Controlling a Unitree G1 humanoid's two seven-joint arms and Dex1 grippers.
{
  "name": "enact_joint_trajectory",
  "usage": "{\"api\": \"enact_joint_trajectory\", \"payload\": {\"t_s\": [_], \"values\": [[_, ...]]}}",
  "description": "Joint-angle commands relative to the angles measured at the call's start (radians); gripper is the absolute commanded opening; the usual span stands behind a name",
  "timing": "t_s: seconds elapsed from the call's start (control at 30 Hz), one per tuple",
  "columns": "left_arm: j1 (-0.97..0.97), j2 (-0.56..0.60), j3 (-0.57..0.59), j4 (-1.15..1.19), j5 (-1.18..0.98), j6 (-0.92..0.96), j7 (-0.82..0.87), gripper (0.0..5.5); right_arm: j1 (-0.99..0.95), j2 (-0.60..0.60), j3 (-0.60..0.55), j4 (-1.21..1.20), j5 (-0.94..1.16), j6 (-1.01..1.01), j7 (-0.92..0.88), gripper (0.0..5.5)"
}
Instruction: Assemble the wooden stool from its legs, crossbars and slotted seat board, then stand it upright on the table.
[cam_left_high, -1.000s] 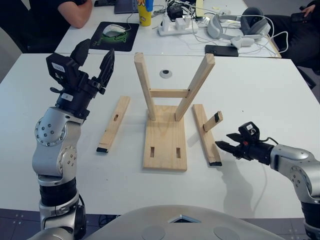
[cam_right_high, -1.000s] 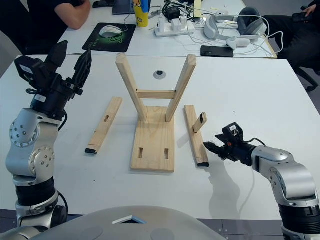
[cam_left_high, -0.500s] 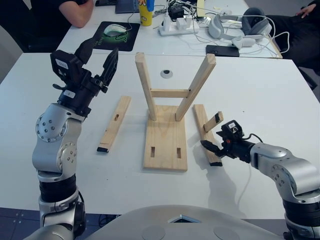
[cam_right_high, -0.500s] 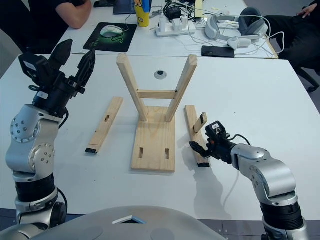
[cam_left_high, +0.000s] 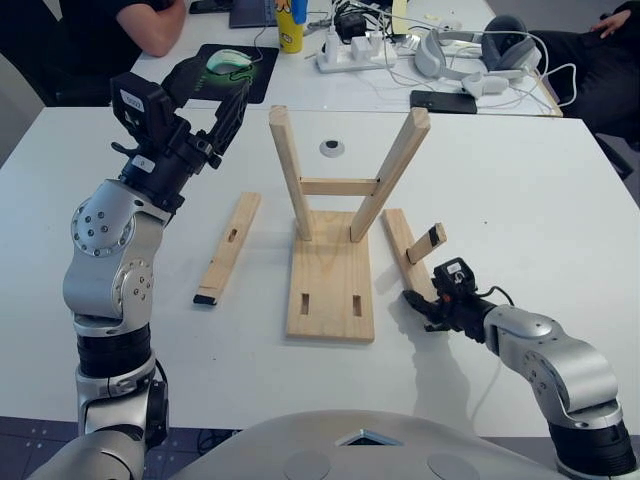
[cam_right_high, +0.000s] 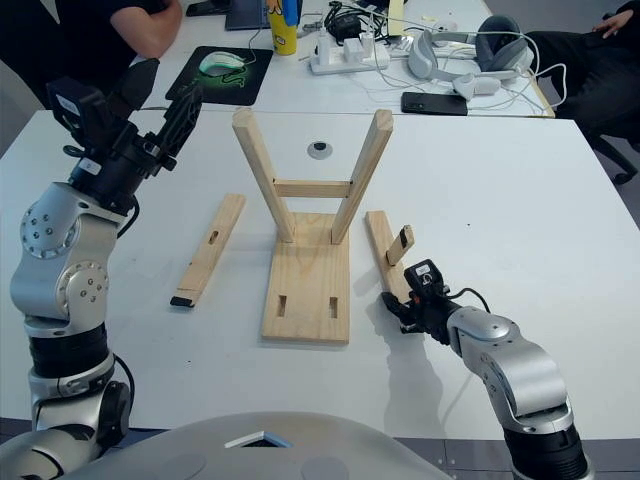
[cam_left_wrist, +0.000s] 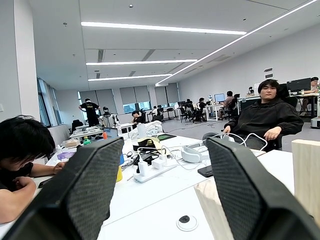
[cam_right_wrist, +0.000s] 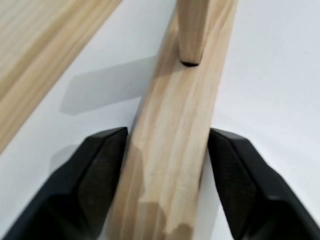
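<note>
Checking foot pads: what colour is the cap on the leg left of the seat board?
Black cap, clearest in the left eye view.

Pale pine seat board (cam_left_high: 330, 275) and loose leg (cam_left_high: 229, 247) (black-tipped) on white table (cam_left_high: 520, 190).

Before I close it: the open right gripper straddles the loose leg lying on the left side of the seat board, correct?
Not quite. The open right gripper straddles the loose leg on the right side of the seat board, as the right eye view shows.
</note>
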Motion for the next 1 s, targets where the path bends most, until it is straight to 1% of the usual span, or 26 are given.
{"api": "enact_joint_trajectory", "payload": {"t_s": [0.03, 0.1, 0.17, 0.27, 0.4, 0.57, 0.6, 0.67, 0.77, 0.93, 1.0], "values": [[-0.026, 0.006, 0.002, 0.015, 0.009, -0.016, -0.004, 3.07, 0.006, -0.029, 0.016, 0.108, -0.067, -0.047, -0.010, 2.21], [-0.034, 0.010, 0.000, 0.027, 0.029, -0.021, 0.009, 3.07, 0.004, -0.044, 0.011, 0.153, -0.108, -0.133, -0.015, 2.07], [-0.043, 0.012, -0.002, 0.047, 0.059, -0.040, 0.021, 3.07, 0.004, -0.056, -0.008, 0.197, -0.137, -0.205, -0.014, 2.07], [-0.057, 0.014, 0.015, 0.089, 0.093, -0.061, 0.041, 3.07, -0.024, -0.039, -0.085, 0.292, -0.123, -0.281, 0.002, 2.07], [-0.071, 0.010, 0.055, 0.123, 0.079, -0.070, 0.052, 3.07, -0.180, 0.004, -0.159, 0.431, -0.099, -0.410, -0.002, 2.07], [-0.124, 0.011, 0.076, 0.168, 0.040, -0.079, 0.029, 3.07, -0.398, 0.078, -0.254, 0.501, -0.017, -0.517, -0.004, 2.07], [-0.135, 0.011, 0.080, 0.179, 0.031, -0.085, 0.022, 3.27, -0.444, 0.079, -0.267, 0.517, -0.009, -0.531, -0.007, 2.07], [-0.157, 0.010, 0.089, 0.201, -0.005, -0.084, -0.004, 3.42, -0.529, 0.090, -0.297, 0.534, 0.033, -0.538, -0.002, 2.07], [-0.193, 0.005, 0.104, 0.228, -0.070, -0.067, -0.038, 3.84, -0.609, 0.097, -0.324, 0.530, 0.077, -0.548, 0.010, 2.07], [-0.278, -0.009, 0.190, 0.288, -0.331, 0.077, -0.068, 4.54, -0.736, 0.126, -0.347, 0.492, 0.270, -0.479, 0.095, 2.07], [-0.319, -0.019, 0.228, 0.321, -0.504, 0.187, -0.085, 4.85, -0.769, 0.139, -0.367, 0.479, 0.365, -0.438, 0.115, 2.07]]}}
